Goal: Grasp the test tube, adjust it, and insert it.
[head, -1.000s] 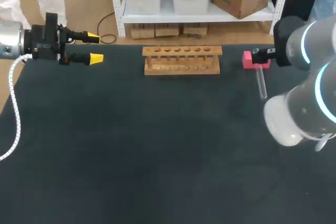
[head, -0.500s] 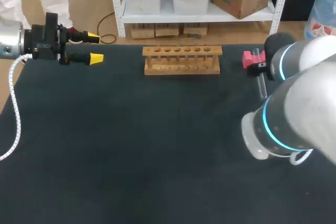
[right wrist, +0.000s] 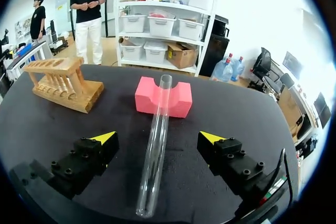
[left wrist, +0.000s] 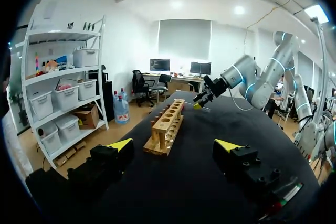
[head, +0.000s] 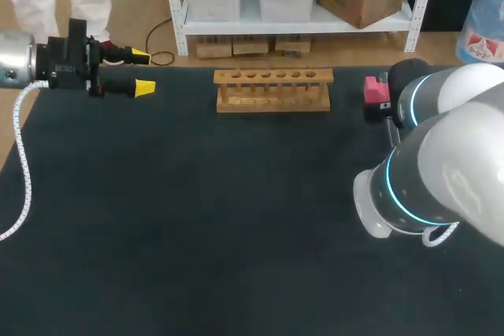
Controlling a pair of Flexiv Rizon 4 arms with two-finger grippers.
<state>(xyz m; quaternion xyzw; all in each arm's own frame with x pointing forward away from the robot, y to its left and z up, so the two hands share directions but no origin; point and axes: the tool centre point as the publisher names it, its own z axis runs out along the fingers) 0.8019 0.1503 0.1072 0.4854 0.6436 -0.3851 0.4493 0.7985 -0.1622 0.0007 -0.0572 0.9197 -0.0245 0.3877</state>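
Right wrist view: wide end effector (right wrist: pixel 157 137) straddles test tube (right wrist: pixel 153 156) (propped on pink block (right wrist: pixel 181 98)).

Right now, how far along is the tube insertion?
Done: nothing; the wooden rack has empty holes. In hand: the open right gripper straddles the clear glass test tube, which leans on the pink foam block, ungrasped. Remaining: grasp, adjust, insert.

no legible text, no readable labels, numbers or signs
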